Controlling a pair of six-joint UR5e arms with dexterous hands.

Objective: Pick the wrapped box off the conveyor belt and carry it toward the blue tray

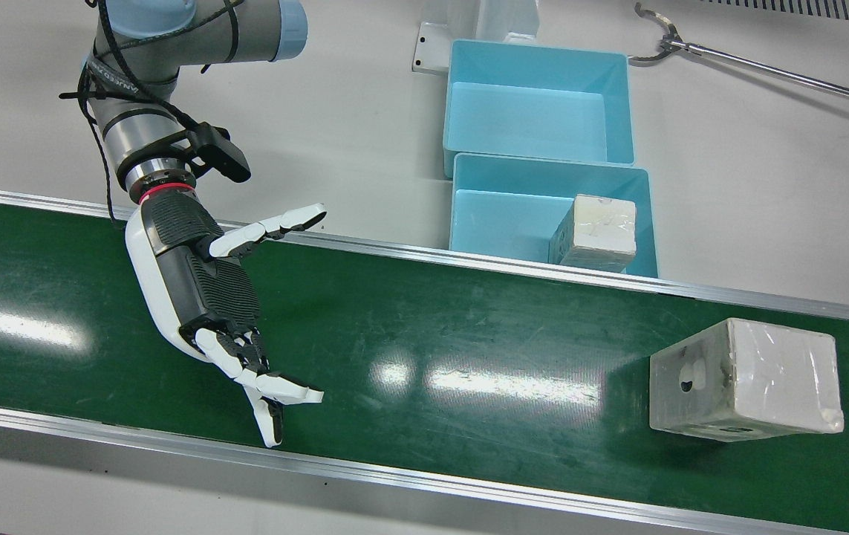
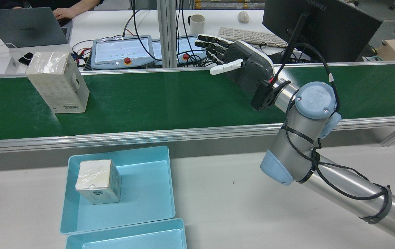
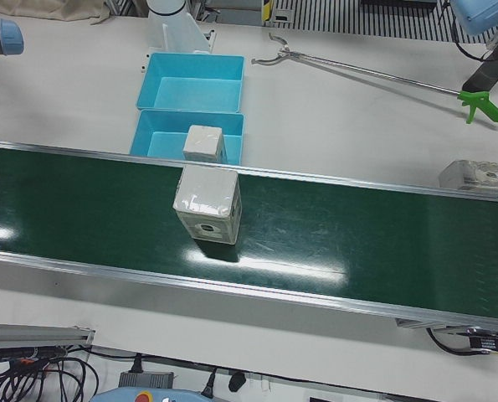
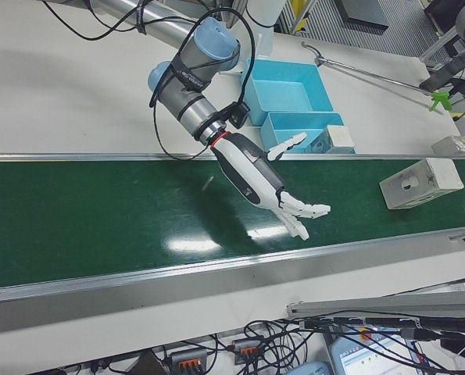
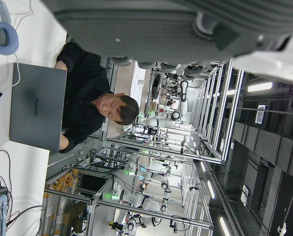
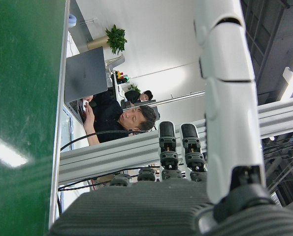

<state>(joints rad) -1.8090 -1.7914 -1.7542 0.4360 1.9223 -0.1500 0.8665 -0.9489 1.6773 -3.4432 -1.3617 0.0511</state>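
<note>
A green conveyor belt (image 1: 409, 349) crossed a white table (image 1: 751, 171); two blue trays (image 1: 535, 104) stood beside it; two wrapped boxes, one on the belt (image 1: 747, 379), one in the nearer tray (image 1: 593, 232); the right hand (image 1: 209, 297) hovered spread, empty, well apart; only the left hand view showed the left hand (image 5: 185, 29), its state unclear.

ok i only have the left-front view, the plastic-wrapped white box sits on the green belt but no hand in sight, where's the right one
observer: the right hand hovers open over the green conveyor belt, far along it from the wrapped box, touching nothing
operator: and the left hand
observer: only its own camera shows the left hand, a dark palm at the frame edge; open or shut, can't tell
operator: anyone near the belt
observer: the rear view shows a person's hand at a grey laptop on the desk beyond the belt
</note>
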